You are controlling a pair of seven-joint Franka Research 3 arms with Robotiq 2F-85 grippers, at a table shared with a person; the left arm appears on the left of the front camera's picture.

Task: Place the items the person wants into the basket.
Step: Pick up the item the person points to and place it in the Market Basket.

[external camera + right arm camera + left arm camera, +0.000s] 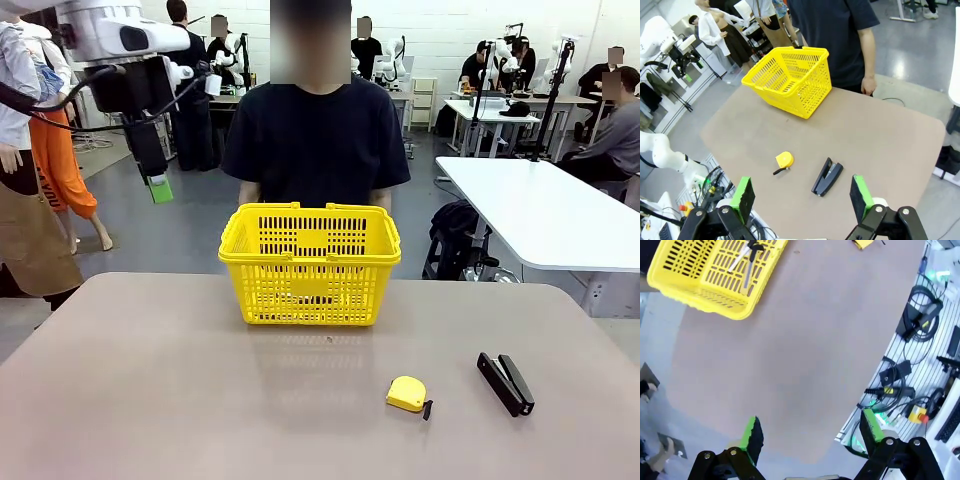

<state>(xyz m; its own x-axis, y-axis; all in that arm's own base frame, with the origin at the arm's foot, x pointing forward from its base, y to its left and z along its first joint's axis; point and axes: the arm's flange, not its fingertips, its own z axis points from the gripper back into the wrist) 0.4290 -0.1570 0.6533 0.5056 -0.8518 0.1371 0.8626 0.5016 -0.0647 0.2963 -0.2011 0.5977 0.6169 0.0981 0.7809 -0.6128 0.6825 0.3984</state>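
Observation:
The yellow basket (310, 262) stands at the table's far side, in front of the person (315, 140) in a black T-shirt. Looking down into the basket (700, 277) from the left wrist view, I see a black-and-white marker (754, 249) and a thin pen (747, 274) lying inside; other items I cannot make out. My left gripper (158, 186) hangs high off the table's far left corner, and its jaws (811, 432) are open and empty. My right gripper (801, 197) is open too, above the near table edge, well back from the basket (790, 80).
A small yellow tape measure (407, 393) and a black stapler (505, 383) lie on the near right of the table (150, 380). The person's hand (868, 86) rests at the far edge. Cables and boxes (915, 365) sit beside the table.

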